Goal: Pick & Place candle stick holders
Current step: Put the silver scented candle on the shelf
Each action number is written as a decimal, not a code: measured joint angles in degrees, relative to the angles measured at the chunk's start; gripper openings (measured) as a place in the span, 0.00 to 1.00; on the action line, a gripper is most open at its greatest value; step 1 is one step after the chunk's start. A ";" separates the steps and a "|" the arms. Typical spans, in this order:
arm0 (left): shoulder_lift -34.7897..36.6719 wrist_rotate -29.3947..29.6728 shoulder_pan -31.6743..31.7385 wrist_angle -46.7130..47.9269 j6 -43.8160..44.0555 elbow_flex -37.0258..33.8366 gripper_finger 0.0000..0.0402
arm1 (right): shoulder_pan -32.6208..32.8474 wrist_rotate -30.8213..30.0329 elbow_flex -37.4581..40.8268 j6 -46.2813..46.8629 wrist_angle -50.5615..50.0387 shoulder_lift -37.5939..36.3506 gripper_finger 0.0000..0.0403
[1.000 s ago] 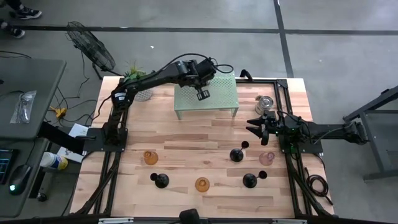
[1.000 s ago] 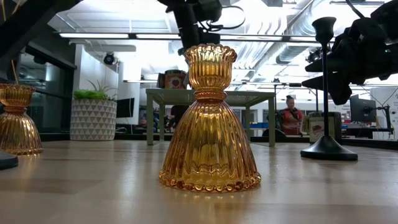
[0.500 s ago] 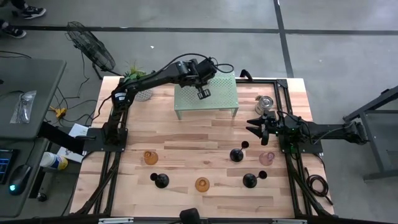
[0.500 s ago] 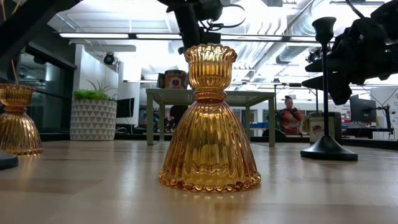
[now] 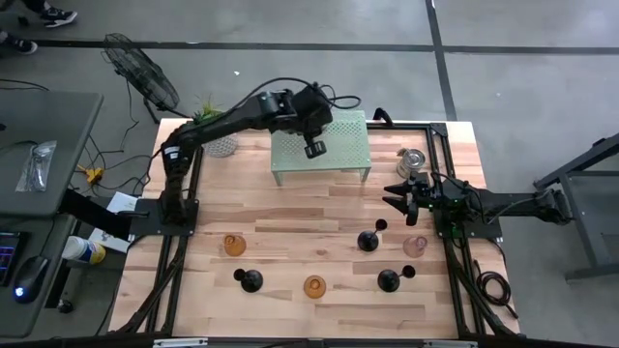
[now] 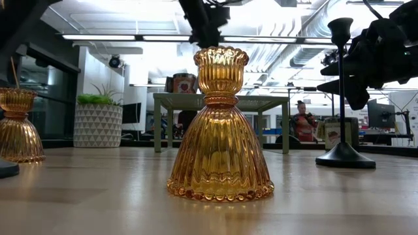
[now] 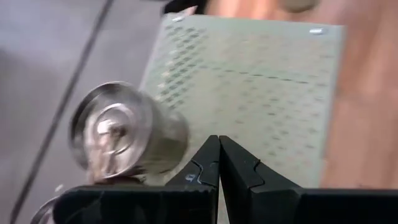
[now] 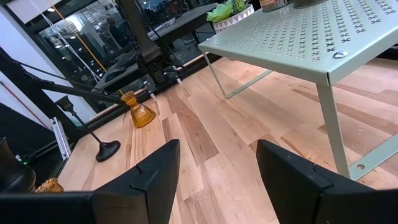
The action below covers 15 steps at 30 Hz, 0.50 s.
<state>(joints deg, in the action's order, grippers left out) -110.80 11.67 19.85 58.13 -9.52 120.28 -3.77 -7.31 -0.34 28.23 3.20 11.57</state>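
A: Where is the left gripper (image 5: 314, 148) working now?

B: It is hovering over the green shelf (image 5: 340, 135) at the far side of the table (image 5: 290, 208). Its fingers are pressed together and are holding nothing. In the left wrist view a silver cup (image 7: 127, 134) is standing upright on the shelf, just beside the fingertips.

A: And the right gripper (image 5: 397, 196)?

B: It is waiting at the right side of the table, fingers apart and empty. Another silver cup (image 5: 414, 161) is standing just beyond it.

A: So how much is remaining?

B: I think most of it. Two amber holders (image 5: 233, 245) (image 5: 314, 286), three black holders (image 5: 250, 280) (image 5: 368, 240) (image 5: 389, 280) and the pink holder (image 5: 416, 246) are all sitting on the near half of the table, apart from each other. I am guessing the shelf is the goal; only two cups seem to be there, and they are upright.
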 joint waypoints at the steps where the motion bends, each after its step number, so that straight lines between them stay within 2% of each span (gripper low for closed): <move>1: 0.62 -1.94 0.03 -0.01 -1.06 -0.08 0.00 | 0.02 0.01 0.00 0.00 0.00 0.00 0.51; 5: 3.72 -9.95 0.01 -0.05 -6.10 -0.08 0.00 | 0.00 0.02 0.01 0.00 0.00 0.00 0.51; 10: 7.29 -13.82 -0.24 -2.08 -9.05 -2.02 0.00 | 0.00 0.02 0.02 0.00 0.00 0.00 0.51; 12: 10.49 -14.64 -0.36 -6.34 -9.38 -6.98 0.00 | 0.01 0.01 0.00 -0.01 0.00 0.00 0.51; 15: 17.14 -15.71 -0.36 -17.09 -9.52 -18.96 0.00 | 0.01 0.02 0.00 -0.01 0.00 0.01 0.51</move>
<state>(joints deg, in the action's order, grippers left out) -93.66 -4.04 19.49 41.04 -19.05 101.31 -3.76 -7.29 -0.34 28.22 3.20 11.58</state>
